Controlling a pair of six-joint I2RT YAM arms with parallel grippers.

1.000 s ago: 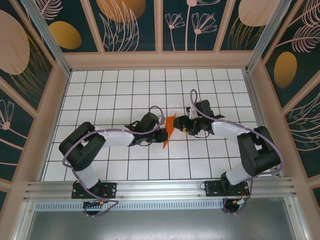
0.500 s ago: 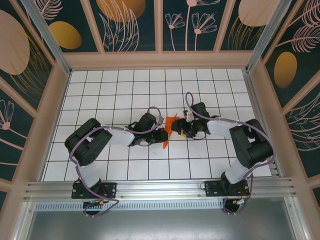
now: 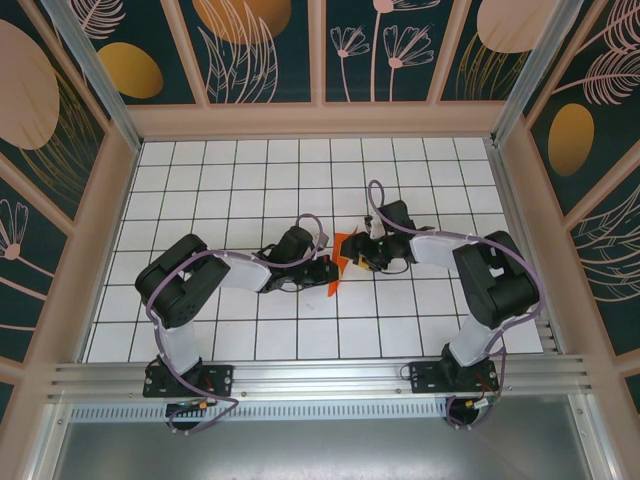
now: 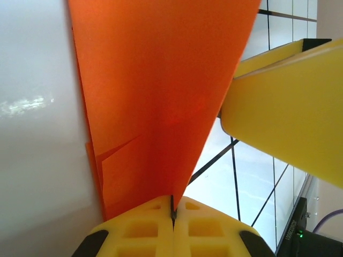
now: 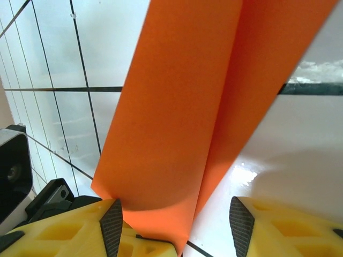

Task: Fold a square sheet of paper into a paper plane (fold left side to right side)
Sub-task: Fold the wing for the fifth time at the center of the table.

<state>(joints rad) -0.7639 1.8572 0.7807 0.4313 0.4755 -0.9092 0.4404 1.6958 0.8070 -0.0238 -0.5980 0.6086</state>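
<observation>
- Nearest the viewer, both arms reach in from the front edge of the white gridded bench and bend inward to meet at its middle.
- The left end effector is pressed together. It pinches the lower edge of the square sheet of paper.
- The paper is bright orange and partly folded. It stands up off the bench, with a crease running up from the grip.
- Just beside it, the right end effector has moved in closer over the last second, its arm tucking in behind it.
- The right fingers are spread but have narrowed. A curved orange flap lies in the gap and touches one pad.
- From above, the orange shape looks smaller and more gathered than a second ago. It sits between the two end effectors at mid-bench.
- The right side seems about to take hold of the flap for the next fold. The narrow, layered shape suggests the plane is well along.
- Beyond, bare white tiles run to the far wall.
</observation>
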